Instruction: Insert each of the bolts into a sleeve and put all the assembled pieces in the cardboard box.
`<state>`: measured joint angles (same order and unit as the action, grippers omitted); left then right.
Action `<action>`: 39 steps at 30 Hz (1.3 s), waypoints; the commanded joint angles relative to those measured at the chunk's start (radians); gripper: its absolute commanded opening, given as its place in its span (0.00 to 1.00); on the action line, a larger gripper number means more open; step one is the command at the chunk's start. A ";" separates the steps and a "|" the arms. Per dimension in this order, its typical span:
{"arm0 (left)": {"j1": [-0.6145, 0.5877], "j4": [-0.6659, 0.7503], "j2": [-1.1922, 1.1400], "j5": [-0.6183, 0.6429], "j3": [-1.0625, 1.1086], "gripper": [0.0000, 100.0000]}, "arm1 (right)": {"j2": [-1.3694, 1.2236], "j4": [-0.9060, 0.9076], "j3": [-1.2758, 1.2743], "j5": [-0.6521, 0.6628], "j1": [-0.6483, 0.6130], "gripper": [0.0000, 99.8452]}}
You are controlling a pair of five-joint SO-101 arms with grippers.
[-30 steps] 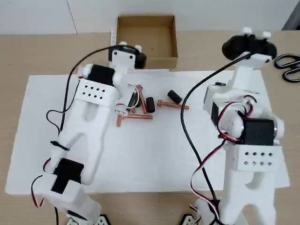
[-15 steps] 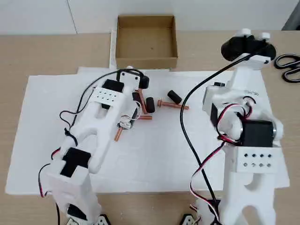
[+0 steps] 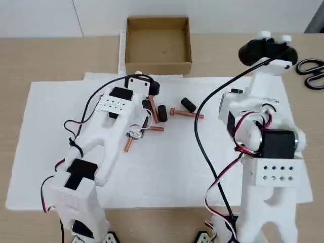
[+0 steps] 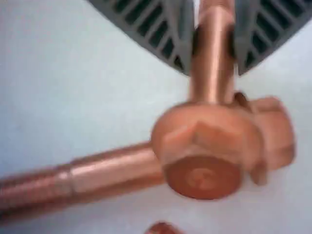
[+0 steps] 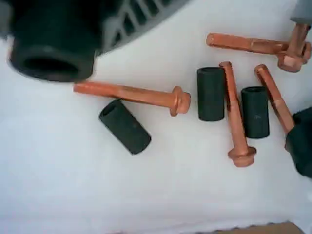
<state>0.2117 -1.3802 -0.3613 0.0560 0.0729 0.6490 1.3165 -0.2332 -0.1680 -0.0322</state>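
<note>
My left pincer (image 4: pixel 213 34) is pressed together on the shank of a bolt (image 4: pixel 207 141), partway along it. The flanged head points back toward my wrist and the plain end runs out past the fingers. I cannot tell whether this bolt hangs clear of the white sheet (image 3: pixel 167 172) or touches it. A second bolt (image 4: pixel 83 178) lies flat on the sheet just under the held one, crossing it nearly square. My right pincer (image 5: pixel 63 19) pinches a black sleeve (image 5: pixel 51 51) across its barrel, the open bore turned toward that wrist's camera. What the next move turns on, as I judge it, is that the sleeve sits off to the right of the held bolt, with the scatter of loose bolts (image 5: pixel 131 95) and loose sleeves (image 5: pixel 211 92) lying on the sheet between my two arms. The bolt's long axis and the sleeve's bore do not look lined up. One wrist or the other has to turn until the plain end faces the bore squarely, and then the two must meet above the loose parts without brushing them. A skewed approach would likely jam the tip on the sleeve's rim. The cardboard box (image 3: pixel 158 43) stands on the tabletop (image 3: pixel 45 55) at the sheet's far edge, nearer my left arm, so that arm seems the handier one to carry the joined piece over.
</note>
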 commanded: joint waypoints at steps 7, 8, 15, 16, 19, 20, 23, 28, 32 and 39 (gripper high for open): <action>-0.031 -0.005 0.025 0.005 -0.025 0.07 | 0.033 -0.018 0.006 -0.006 -0.004 0.00; -0.031 -0.003 0.015 0.005 -0.025 0.07 | 0.033 -0.018 0.006 -0.006 -0.004 0.00; -0.031 0.011 -0.015 0.005 -0.027 0.05 | 0.033 -0.015 0.006 -0.006 -0.004 0.00; -0.029 0.011 -0.015 0.005 -0.030 0.05 | 0.033 -0.015 0.006 -0.006 -0.004 0.00; -0.032 0.005 -0.005 0.005 -0.031 0.02 | 0.033 -0.015 0.006 -0.006 -0.004 0.00; -0.032 0.003 0.003 0.005 -0.031 0.01 | 0.033 -0.015 0.006 -0.006 -0.004 0.00; -0.032 -0.017 0.044 0.005 -0.030 0.01 | 0.033 -0.015 0.006 -0.006 -0.004 0.00; -0.025 -0.072 0.141 -0.012 -0.027 0.01 | 0.033 -0.015 0.006 -0.006 -0.004 0.00; -0.023 -0.121 0.247 -0.023 -0.028 0.01 | 0.033 -0.016 0.006 -0.006 -0.004 0.00; 0.011 -0.175 0.393 -0.083 0.019 0.01 | 0.027 -0.019 0.003 -0.006 -0.005 0.00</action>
<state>0.2041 -1.5443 -0.0560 -0.0054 0.0713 0.6490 1.3165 -0.2332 -0.1680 -0.0338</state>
